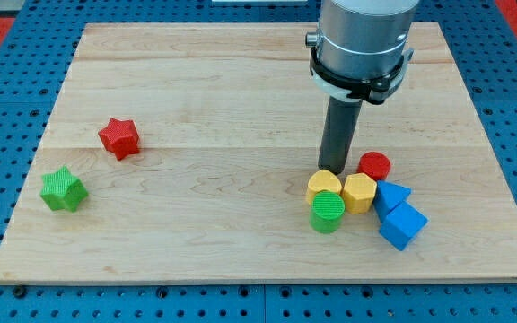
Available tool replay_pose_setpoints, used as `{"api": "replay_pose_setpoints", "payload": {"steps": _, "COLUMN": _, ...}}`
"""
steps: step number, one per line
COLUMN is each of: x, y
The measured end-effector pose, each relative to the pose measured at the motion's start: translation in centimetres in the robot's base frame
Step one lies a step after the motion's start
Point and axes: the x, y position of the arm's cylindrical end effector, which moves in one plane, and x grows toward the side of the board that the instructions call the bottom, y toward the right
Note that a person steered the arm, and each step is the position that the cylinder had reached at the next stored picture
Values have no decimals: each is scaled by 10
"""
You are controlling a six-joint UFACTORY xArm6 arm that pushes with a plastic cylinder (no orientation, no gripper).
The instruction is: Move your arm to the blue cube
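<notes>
The blue cube (403,224) lies at the lower right of the wooden board (240,90), at the bottom right of a cluster of blocks. My tip (334,168) is at the cluster's upper left, just above the yellow heart-shaped block (324,185) and left of the red cylinder (374,166). The tip is apart from the blue cube, with the yellow hexagon block (359,192) and a blue triangular block (390,196) lying between them. A green cylinder (328,213) sits below the yellow heart.
A red star block (119,137) lies at the board's left. A green star block (64,189) lies below and left of it, near the left edge. Blue pegboard (7,99) surrounds the board.
</notes>
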Motion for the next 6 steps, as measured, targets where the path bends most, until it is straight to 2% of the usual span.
{"api": "replay_pose_setpoints", "payload": {"steps": 2, "x": 1, "y": -13}}
{"api": "replay_pose_setpoints", "payload": {"steps": 4, "x": 52, "y": -112}}
{"api": "replay_pose_setpoints", "payload": {"steps": 5, "x": 102, "y": -141}}
{"api": "replay_pose_setpoints", "payload": {"steps": 6, "x": 126, "y": -38}}
